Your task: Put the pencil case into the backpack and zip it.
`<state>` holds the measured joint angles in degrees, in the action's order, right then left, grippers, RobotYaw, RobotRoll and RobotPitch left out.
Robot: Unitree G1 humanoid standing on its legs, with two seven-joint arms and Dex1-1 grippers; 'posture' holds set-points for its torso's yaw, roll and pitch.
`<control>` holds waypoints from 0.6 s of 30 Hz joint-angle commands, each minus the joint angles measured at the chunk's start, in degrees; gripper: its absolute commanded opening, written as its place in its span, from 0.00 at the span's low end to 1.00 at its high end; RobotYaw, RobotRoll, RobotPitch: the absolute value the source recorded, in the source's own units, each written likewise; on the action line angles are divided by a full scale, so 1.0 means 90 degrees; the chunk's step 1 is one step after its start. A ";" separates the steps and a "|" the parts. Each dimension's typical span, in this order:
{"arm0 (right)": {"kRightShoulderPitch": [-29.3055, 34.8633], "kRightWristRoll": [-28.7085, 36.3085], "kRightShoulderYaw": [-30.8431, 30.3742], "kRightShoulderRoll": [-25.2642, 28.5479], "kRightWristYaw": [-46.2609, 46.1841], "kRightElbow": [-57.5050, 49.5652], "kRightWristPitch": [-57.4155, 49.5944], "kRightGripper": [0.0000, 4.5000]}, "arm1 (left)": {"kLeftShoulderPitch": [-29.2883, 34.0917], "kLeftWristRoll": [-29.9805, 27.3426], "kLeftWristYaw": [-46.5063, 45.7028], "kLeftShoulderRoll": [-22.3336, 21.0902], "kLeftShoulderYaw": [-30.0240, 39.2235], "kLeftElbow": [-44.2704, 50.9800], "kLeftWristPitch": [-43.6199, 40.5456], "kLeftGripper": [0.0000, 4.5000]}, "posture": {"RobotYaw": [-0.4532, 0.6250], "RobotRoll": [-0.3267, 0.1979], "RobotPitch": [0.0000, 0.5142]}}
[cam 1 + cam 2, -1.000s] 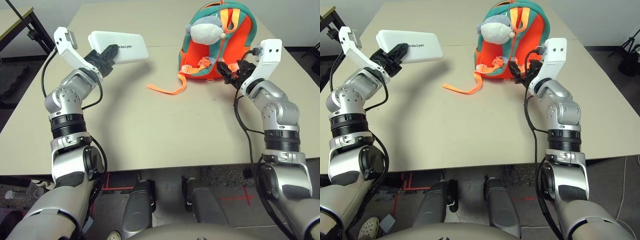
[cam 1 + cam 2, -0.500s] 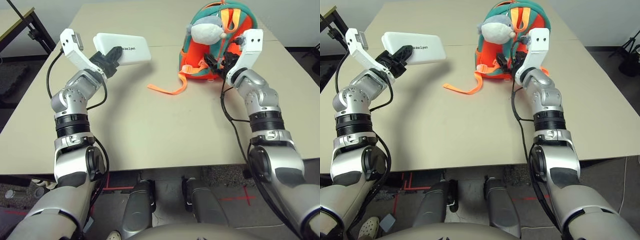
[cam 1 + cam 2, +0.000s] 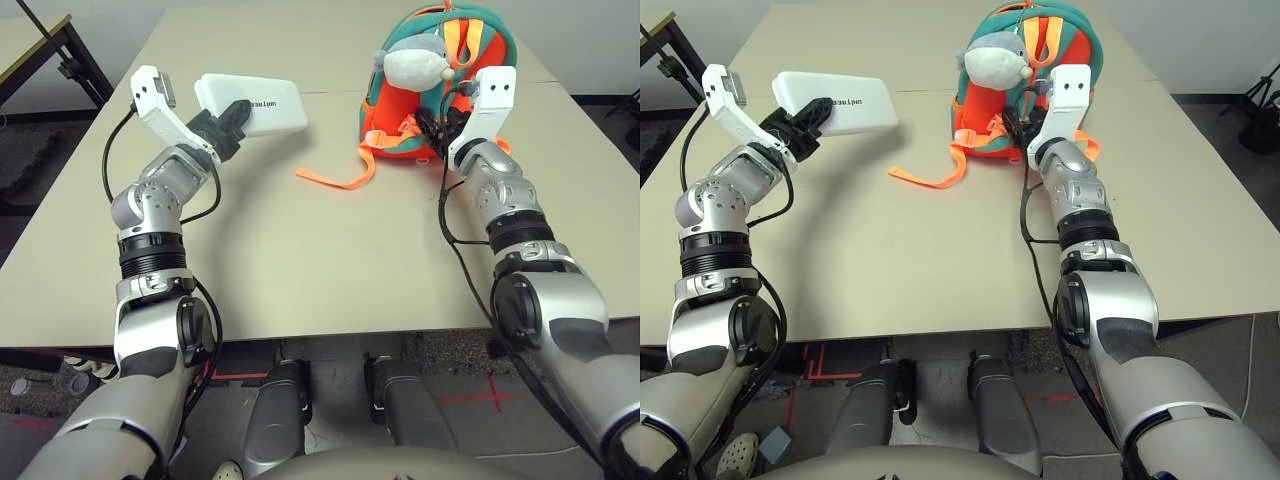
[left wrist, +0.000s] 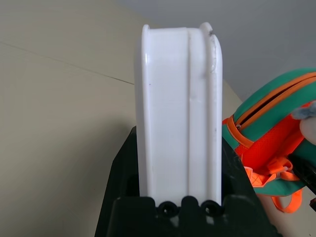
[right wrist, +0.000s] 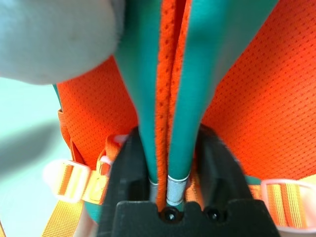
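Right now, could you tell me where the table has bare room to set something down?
The wide stretch of table between the two arms, nearer the robot than the loose orange strap, is bare. The far right is crowded: backpack, plush shark and right gripper bunch together.

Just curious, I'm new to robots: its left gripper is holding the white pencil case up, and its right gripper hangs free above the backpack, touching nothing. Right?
Not quite. The left gripper does hold the pencil case, but the right gripper is shut on a strap of the backpack, as the right wrist view shows.
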<state>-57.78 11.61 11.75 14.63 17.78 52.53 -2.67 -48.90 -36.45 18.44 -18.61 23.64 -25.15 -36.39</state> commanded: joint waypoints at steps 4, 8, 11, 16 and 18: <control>0.0245 -0.0041 -0.0136 0.0047 0.0271 -0.0564 -0.0177 0.15 | -0.0052 0.0045 0.0071 0.0056 -0.0050 0.0109 0.0235 0.29 | 0.35 0.62 0.23; 0.0789 0.0173 -0.0262 0.0229 0.0571 -0.2147 -0.1149 0.15 | -0.0049 0.0050 0.0062 0.0071 -0.0058 0.0113 0.0233 0.29 | 0.35 0.62 0.24; 0.1074 0.0412 -0.0270 0.0424 0.0631 -0.3406 -0.2131 0.15 | -0.0041 0.0048 0.0064 0.0075 -0.0053 0.0095 0.0234 0.29 | 0.34 0.62 0.25; 0.1481 0.0682 -0.0306 0.0851 0.0668 -0.5324 -0.3536 0.15 | -0.0057 0.0081 0.0090 0.0147 -0.0098 -0.0008 0.0300 0.29 | 0.33 0.62 0.25; 0.1621 0.0800 -0.0230 0.0948 0.0600 -0.5897 -0.3982 0.15 | -0.0103 0.0090 0.0115 0.0189 -0.0121 -0.0069 0.0329 0.29 | 0.32 0.62 0.25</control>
<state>-43.15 16.57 9.44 22.45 22.92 5.60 -36.14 -48.96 -35.87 18.70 -17.01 23.01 -25.62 -34.62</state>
